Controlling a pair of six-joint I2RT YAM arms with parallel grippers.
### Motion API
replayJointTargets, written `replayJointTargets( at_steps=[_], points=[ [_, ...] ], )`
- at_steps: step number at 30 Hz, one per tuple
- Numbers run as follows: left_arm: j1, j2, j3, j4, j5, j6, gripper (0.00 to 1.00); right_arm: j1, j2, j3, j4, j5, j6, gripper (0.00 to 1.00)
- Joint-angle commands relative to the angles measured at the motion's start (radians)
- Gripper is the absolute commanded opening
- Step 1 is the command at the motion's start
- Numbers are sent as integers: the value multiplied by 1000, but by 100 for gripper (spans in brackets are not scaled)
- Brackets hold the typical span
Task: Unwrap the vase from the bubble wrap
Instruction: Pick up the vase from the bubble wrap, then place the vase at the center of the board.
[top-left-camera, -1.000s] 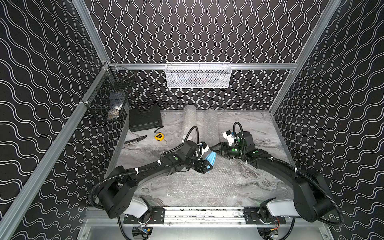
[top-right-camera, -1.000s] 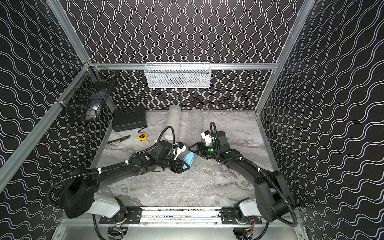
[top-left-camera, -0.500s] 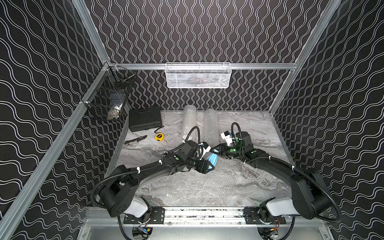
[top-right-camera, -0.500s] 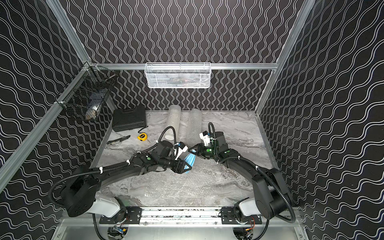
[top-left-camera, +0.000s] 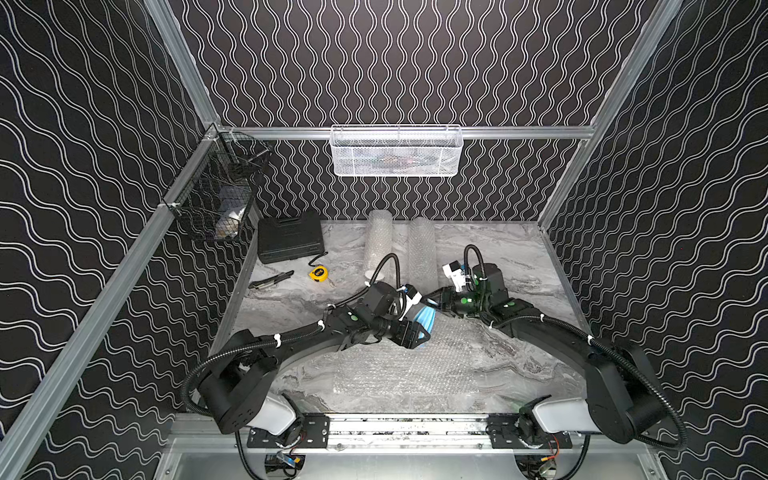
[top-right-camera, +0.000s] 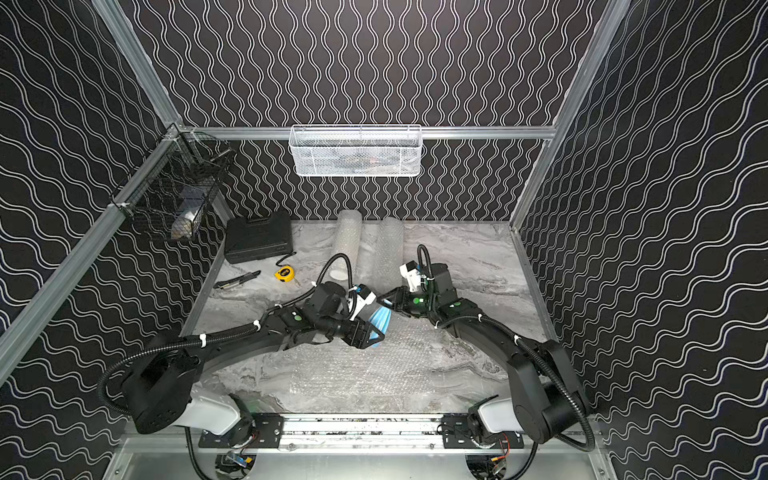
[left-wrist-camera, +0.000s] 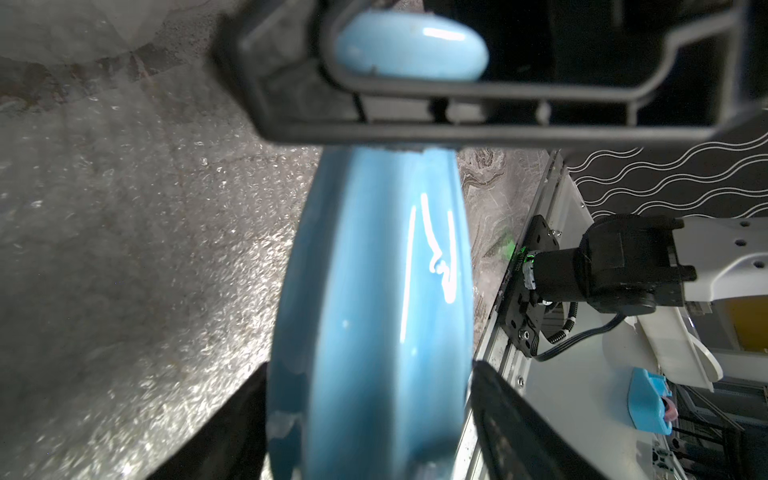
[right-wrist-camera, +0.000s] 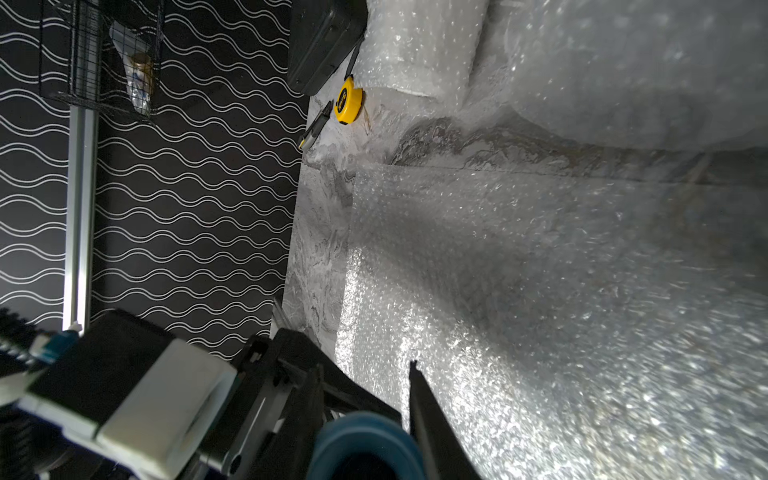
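A glossy blue vase (top-left-camera: 424, 322) (top-right-camera: 381, 322) hangs bare at mid-table between my two grippers, above a flat sheet of bubble wrap (top-left-camera: 399, 370) (top-right-camera: 361, 370). My left gripper (top-left-camera: 420, 333) (left-wrist-camera: 370, 415) stands open. Its fingers flank the wide body of the vase (left-wrist-camera: 374, 291), and a thin gap shows at one of them. My right gripper (top-left-camera: 434, 301) (right-wrist-camera: 365, 374) is shut on the narrow top end. The vase's round mouth (right-wrist-camera: 365, 440) sits between those jaws.
Two rolled bundles of bubble wrap (top-left-camera: 378, 241) (top-left-camera: 422, 249) lie at the back. A black case (top-left-camera: 289, 241), a yellow tape measure (top-left-camera: 318, 273) and a utility knife (top-left-camera: 270, 281) are at the back left. A white mesh basket (top-left-camera: 396, 151) and a black wire basket (top-left-camera: 216, 199) hang on the walls.
My right gripper has closed on the vase's top. My left gripper's jaws have opened around the body.
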Motion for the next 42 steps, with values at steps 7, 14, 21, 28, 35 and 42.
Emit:
replayJointTargets(
  at_steps=[7,14,21,28,35,42],
  points=[
    [1,-87,26,-153,-202,31,88,-3,-84,23,-141,186,-122,21],
    [5,-130,101,-379,-402,64,88,-14,-110,68,-265,373,-225,21],
    [62,-185,174,-572,-480,88,88,-44,-108,102,-300,536,-282,21],
    [170,-225,215,-703,-475,215,88,-96,-94,124,-266,685,-329,21],
    [235,-255,161,-642,-434,215,87,-169,-53,151,-170,835,-377,21],
    [255,-244,156,-651,-416,216,86,-248,34,174,-22,914,-429,22]
  ],
)
